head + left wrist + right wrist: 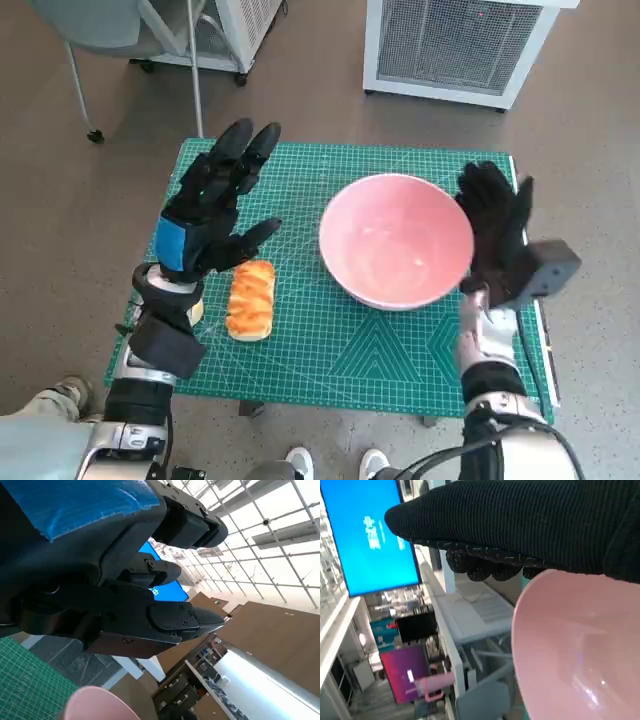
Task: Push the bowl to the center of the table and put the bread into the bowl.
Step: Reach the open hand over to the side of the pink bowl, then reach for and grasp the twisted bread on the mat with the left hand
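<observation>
The pink bowl (396, 240) stands upright on the green cutting mat (340, 340), right of the mat's middle. My gloved right hand (497, 232) stands flat against the bowl's right rim, holding nothing. In the right wrist view the glove (520, 525) lies along the bowl's rim (570, 645). A golden braided bread (250, 298) lies on the mat's left part. My left hand (215, 205) hovers above and just behind the bread with fingers spread and nothing in it. The left wrist view shows its black fingers (165, 620) and a slice of the bowl (97, 705).
The mat covers the small table, whose edges lie close on all sides. A white grilled unit (455, 45) stands on the floor behind the table, and a chair (110, 40) at the back left. A person's white shoes (335, 463) show at the table's front edge.
</observation>
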{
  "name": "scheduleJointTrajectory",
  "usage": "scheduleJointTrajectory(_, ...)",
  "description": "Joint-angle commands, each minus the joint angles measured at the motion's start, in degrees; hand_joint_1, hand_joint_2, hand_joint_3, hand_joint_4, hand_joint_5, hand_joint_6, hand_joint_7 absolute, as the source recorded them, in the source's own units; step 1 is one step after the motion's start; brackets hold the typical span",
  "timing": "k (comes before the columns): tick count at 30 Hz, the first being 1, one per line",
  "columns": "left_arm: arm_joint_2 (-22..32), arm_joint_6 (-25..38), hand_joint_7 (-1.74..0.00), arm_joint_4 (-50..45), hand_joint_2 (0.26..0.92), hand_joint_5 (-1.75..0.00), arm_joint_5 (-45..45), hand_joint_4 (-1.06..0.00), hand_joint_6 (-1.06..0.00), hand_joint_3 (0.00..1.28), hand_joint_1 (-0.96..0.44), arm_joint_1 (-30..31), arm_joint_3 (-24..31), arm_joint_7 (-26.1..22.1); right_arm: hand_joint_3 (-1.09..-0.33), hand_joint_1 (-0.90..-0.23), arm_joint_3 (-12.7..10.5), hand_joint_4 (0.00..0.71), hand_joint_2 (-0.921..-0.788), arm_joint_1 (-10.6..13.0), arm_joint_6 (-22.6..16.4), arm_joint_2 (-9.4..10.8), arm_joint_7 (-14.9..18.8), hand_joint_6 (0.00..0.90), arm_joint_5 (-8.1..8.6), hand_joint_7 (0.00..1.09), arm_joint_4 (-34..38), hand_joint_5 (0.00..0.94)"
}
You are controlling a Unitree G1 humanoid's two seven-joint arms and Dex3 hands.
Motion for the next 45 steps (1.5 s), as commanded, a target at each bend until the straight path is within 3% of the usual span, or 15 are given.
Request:
scheduleJointTrajectory(1, 0.7, 0.6, -0.01, -1.6, 0.921, 0.00, -0.3, -0.39, -0.42, 0.25, -0.30, 0.9, 0.5, 0.2, -0.823, -0.625, 0.3, 0.234, -0.921, -1.3, 2.5, 1.5, 0.3, 0.065, -0.35, 0.44, 1.8, 0.005)
scheduleJointTrajectory(15, 0.8, 1.9, -0.01, -4.3, 0.921, 0.00, 0.4, -0.40, -0.42, 0.24, -0.31, 2.5, 0.8, 0.6, -0.806, -0.637, 0.2, 0.226, -0.921, -4.8, 6.8, 3.9, 0.8, 0.088, -0.64, 0.41, 3.5, 0.002)
scheduleJointTrajectory(26, 0.7, 3.0, -0.01, -6.7, 0.921, 0.00, 1.4, -0.40, -0.42, 0.25, -0.31, 4.1, 1.0, 1.3, -0.805, -0.667, 0.5, 0.228, -0.921, -4.7, 5.4, 2.1, 1.2, 0.094, -1.10, 0.40, 2.4, 0.002)
scheduleJointTrajectory(30, 0.5, 3.5, -0.01, -7.1, 0.921, 0.00, 2.1, -0.40, -0.42, 0.25, -0.31, 4.2, 0.8, 1.8, -0.805, -0.667, 0.7, 0.222, -0.921, -4.7, 2.5, 1.4, 1.3, 0.095, -1.30, 0.39, 0.7, 0.001)
scheduleJointTrajectory(36, -0.3, 4.0, -0.01, -7.2, 0.921, 0.00, 2.7, -0.40, -0.42, 0.25, -0.31, 3.9, 0.2, 2.4, -0.789, -0.659, 3.0, 0.220, -0.921, -3.0, -5.5, 1.0, 1.7, 0.104, -3.30, 0.40, -4.3, 0.000)
scheduleJointTrajectory(39, -0.5, 4.1, -0.01, -7.1, 0.921, 0.00, 2.6, -0.40, -0.42, 0.25, -0.31, 3.5, -0.1, 2.3, -0.780, -0.654, 4.6, 0.220, -0.921, -1.4, -10.1, 0.4, 4.3, 0.108, -3.95, 0.41, -7.9, 0.000)
scheduleJointTrajectory(45, -0.6, 4.4, -0.01, -7.5, 0.921, 0.00, 2.0, -0.40, -0.42, 0.25, -0.31, 2.4, -0.7, 1.6, -0.797, -0.646, 8.6, 0.224, -0.921, 2.6, -16.9, -1.5, 10.1, 0.044, -4.90, 0.55, -17.7, 0.002)
